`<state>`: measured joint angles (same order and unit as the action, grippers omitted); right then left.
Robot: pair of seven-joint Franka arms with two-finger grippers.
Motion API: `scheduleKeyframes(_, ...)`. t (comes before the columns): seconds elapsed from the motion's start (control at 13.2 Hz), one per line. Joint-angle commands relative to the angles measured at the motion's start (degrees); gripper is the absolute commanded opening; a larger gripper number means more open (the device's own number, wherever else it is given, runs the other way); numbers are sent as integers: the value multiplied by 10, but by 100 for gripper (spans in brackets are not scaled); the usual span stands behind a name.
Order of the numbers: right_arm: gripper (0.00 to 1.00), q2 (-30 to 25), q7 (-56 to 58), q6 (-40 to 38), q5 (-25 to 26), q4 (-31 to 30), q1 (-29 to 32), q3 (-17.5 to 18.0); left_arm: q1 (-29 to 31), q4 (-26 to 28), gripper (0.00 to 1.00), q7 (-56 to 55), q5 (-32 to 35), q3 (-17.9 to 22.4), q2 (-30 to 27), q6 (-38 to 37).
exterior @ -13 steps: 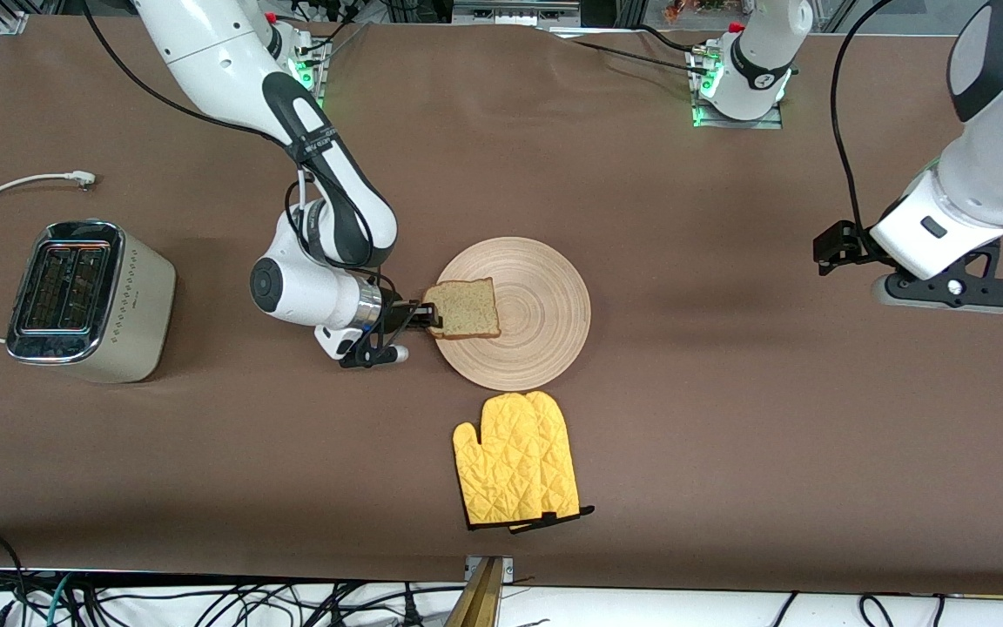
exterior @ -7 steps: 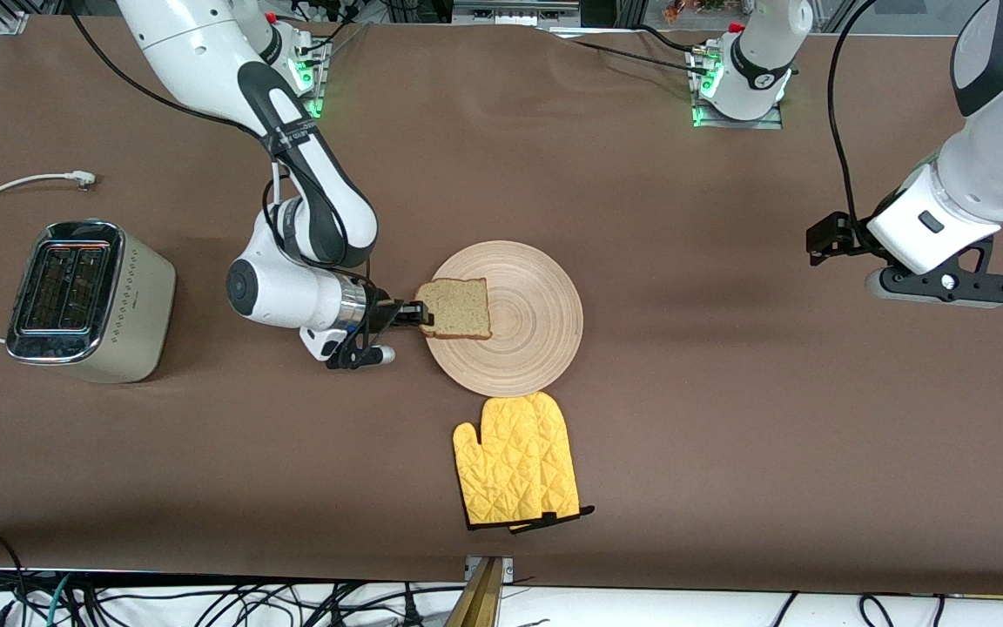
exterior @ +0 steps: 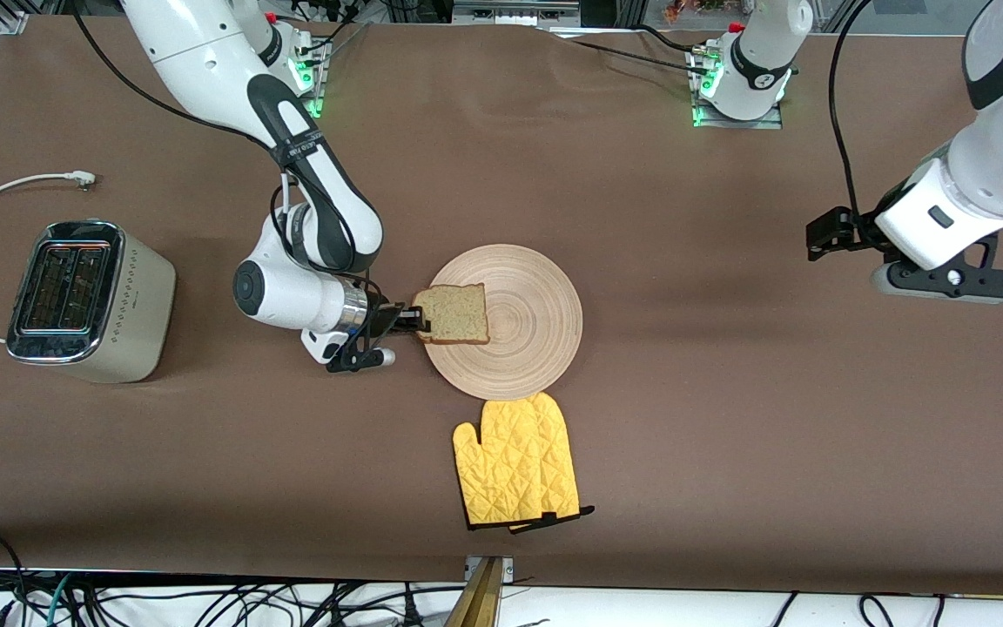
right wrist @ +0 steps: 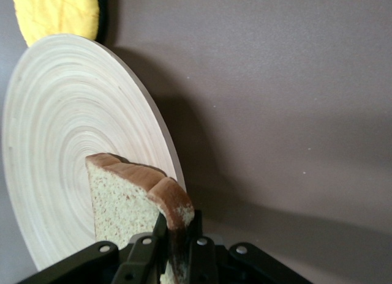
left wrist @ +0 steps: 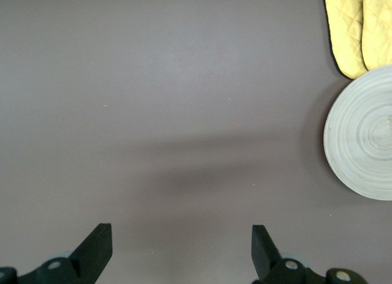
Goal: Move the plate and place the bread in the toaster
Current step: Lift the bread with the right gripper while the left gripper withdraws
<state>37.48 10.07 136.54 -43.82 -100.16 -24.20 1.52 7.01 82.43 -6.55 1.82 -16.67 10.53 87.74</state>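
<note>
The right gripper (exterior: 413, 324) had its jaws clamped on the crust edge of the bread (exterior: 455, 313), which was over the plate's (exterior: 528, 340) nine-o'clock rim. The toaster (exterior: 88, 300) stood at the right arm's end of the bench (exterior: 728, 418). The left gripper (left wrist: 182, 250) waited over bare bench, jaws spread.

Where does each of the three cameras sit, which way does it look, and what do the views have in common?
Front view: high across the table, facing both arms; shows toaster, plate, oven mitts.
Left wrist view: on the left arm, looking down at the table; the open left gripper shows.
Right wrist view: on the right arm; the right gripper pinches the bread by its crust.
All three views share the plate and mitts.
</note>
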Motion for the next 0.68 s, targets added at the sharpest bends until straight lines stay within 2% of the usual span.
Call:
scheduleKeyframes(0.0,0,0,9,11,-11,1,-2,3,-34,32,100,19,-50,65,-34,3)
scheduleKeyframes(0.08,0,-1,9,12,-11,1,-4,3,-59,40,100,24,-51,96,-42,11)
scheduleKeyframes(0.23,6,-1,11,13,-10,1,-5,3,-70,69,100,26,-45,101,-60,25)
scheduleKeyframes(0.38,30,-2,12,18,-2,1,-6,2,-70,72,100,25,-43,101,-62,25)
scheduleKeyframes(0.61,32,-3,14,18,-2,1,-6,2,-75,108,100,25,-42,102,-87,42)
